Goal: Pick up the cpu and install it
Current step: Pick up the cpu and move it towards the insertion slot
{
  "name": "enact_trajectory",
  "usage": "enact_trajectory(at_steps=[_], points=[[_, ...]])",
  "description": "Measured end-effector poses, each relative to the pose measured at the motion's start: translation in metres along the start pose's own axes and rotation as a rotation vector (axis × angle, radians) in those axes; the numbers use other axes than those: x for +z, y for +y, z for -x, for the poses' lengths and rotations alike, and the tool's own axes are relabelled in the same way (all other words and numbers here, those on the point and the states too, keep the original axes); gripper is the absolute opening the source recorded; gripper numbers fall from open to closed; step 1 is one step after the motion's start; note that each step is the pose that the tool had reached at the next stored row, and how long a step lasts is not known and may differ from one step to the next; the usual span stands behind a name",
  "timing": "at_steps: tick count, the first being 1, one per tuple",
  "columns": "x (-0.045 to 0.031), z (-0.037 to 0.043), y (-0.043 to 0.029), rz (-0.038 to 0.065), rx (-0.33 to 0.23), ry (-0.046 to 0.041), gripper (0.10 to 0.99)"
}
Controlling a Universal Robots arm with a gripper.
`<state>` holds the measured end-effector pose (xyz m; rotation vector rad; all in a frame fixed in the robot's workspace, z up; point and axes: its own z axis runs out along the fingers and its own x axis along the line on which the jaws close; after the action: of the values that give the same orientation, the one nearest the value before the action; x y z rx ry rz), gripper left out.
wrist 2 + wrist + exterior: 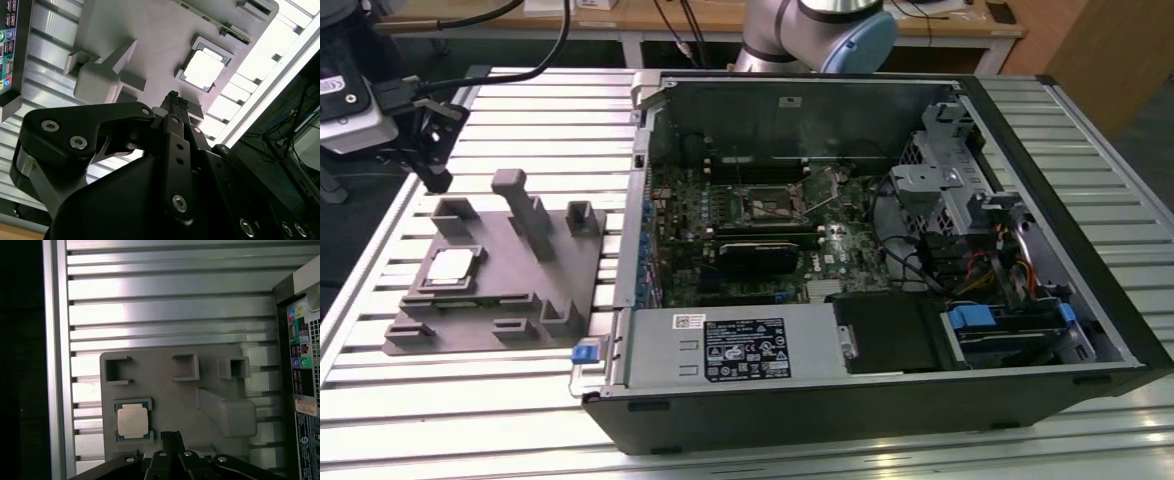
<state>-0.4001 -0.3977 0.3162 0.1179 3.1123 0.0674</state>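
Observation:
The cpu (450,265), a small square chip with a pale silvery top, lies flat in a shallow pocket of the grey fixture plate (507,300), at the exterior view's left. Both wrist views look down on the cpu (202,70) (132,421) in that pocket. My gripper (438,178) hangs above the far left corner of the plate, well clear of the chip. Its black fingers (171,436) are pressed together with nothing between them, and their tips (174,96) stop short of the chip's edge.
An open computer case (1014,330) lies on the slatted aluminium table (520,100) right of the plate. Its motherboard socket (767,205), black heatsink (754,255) and labelled power supply (734,350) face up. Upright posts (527,205) rise from the plate beside the chip.

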Motion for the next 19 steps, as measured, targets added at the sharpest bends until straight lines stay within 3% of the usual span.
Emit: enact_trajectory(at_steps=[19], points=[[0.0043,-0.0023,-0.0003,0.0,0.0,0.0,0.106]])
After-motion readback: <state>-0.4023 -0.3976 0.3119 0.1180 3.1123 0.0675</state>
